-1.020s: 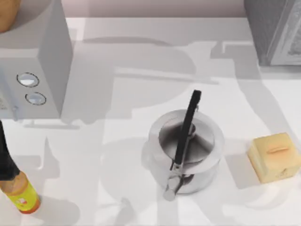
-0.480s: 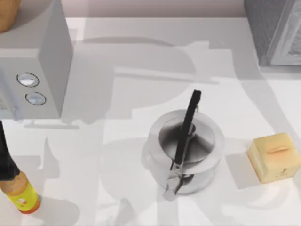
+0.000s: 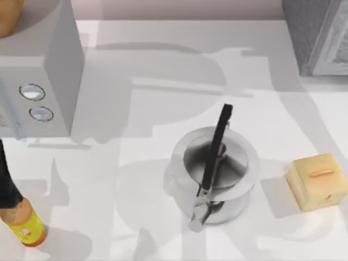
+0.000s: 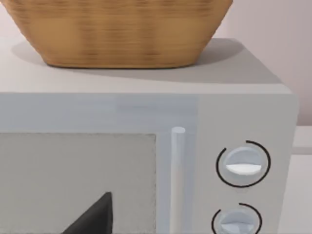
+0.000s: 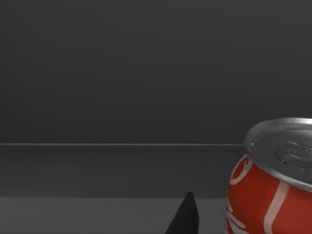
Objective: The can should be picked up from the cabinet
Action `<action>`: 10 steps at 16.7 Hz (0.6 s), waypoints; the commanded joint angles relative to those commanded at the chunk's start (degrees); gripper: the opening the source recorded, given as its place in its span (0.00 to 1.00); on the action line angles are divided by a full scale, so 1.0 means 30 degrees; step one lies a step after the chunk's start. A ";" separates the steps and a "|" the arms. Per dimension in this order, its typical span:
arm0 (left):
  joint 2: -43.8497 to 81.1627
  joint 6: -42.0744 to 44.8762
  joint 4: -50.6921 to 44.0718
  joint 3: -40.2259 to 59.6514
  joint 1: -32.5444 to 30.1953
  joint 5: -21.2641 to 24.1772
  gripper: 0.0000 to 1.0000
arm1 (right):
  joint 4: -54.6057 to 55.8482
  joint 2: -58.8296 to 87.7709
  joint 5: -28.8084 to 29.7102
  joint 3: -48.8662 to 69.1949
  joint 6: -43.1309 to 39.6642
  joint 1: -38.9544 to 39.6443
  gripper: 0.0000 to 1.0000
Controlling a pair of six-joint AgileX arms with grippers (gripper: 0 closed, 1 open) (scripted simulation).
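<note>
Now my right wrist view faces a red can (image 5: 273,180) with white stripes and a silver lid, standing upright inside a dark cabinet (image 5: 122,73). I cannot tell either gripper's state.

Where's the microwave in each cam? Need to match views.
Top view: microwave at the table's left edge, toward the far side.
Left wrist view: microwave front seen close, door facing the camera, basket on top.
Right wrist view: faces a dark interior holding the red can instead.
Shared landmark: the two round dials beside the door.
</note>
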 joint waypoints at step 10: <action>0.0000 0.0000 0.0000 0.0000 0.0000 0.0000 1.00 | 0.0000 0.0000 0.0000 0.0000 0.0000 0.0000 0.00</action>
